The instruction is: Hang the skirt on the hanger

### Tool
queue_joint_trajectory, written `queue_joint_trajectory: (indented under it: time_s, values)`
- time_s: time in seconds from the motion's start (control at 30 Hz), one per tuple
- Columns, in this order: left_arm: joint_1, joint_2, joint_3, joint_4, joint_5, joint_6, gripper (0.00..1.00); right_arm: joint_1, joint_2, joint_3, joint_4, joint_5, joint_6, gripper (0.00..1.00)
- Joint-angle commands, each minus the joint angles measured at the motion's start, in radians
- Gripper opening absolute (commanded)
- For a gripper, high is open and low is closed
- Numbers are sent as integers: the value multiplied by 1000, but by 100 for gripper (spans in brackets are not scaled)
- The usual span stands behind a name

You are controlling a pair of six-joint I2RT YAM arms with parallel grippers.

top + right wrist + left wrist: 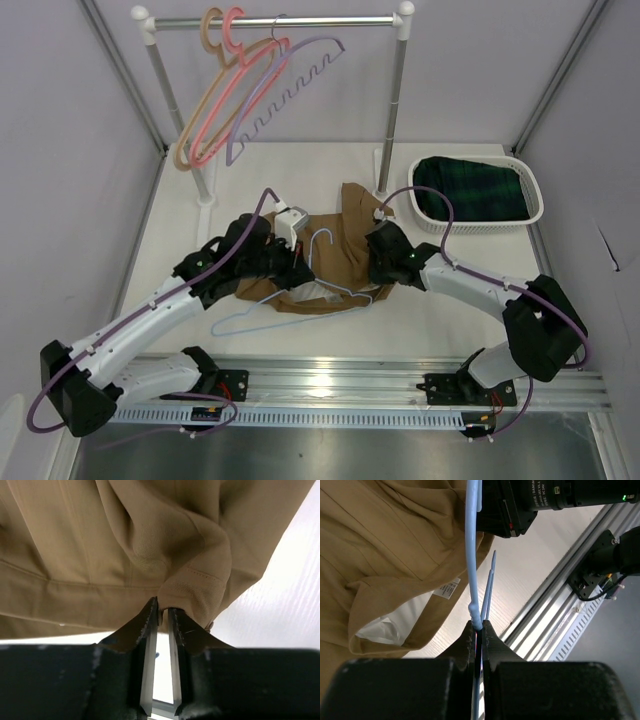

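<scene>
The tan-brown skirt [335,250] lies crumpled mid-table, its whitish lining [312,293] showing at the near edge. The thin pale lavender-blue hanger [262,308] lies across it, hook [318,240] over the cloth, its left end sticking out onto the table. My left gripper [292,262] is shut on the hanger's wire [472,565], seen in the left wrist view beside the skirt [385,545] and lining [395,622]. My right gripper [381,268] is shut on a fold of the skirt's edge [190,587] at its right side.
A rail [275,22] at the back carries tan [195,130], pink [235,90] and scalloped lavender [290,85] hangers. A white basket [530,190] with dark green plaid cloth [470,190] stands back right. The rail's posts [395,110] stand just behind the skirt.
</scene>
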Motion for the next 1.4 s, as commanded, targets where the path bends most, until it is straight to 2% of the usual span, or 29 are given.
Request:
queue_joint_trajectory:
  time_s: [0.0,0.23,0.53,0.77,1.03,1.37]
  values:
    - [-9,16,2,80,-27,-14,0,-28,8,62,29,6,0,17]
    - [-7,54,2,109,-111,-11,0,-62,11,80,27,-41,29,12]
    - [-9,51,9,99,-225,-25,0,-60,3,50,16,-20,31,11]
    - [-7,60,18,97,-288,-28,0,-34,-10,25,13,21,31,19]
    - [-7,65,25,128,-317,-42,0,58,-84,-39,55,87,-6,40]
    - [-7,98,56,180,-314,-43,0,162,-139,-87,78,141,-44,33]
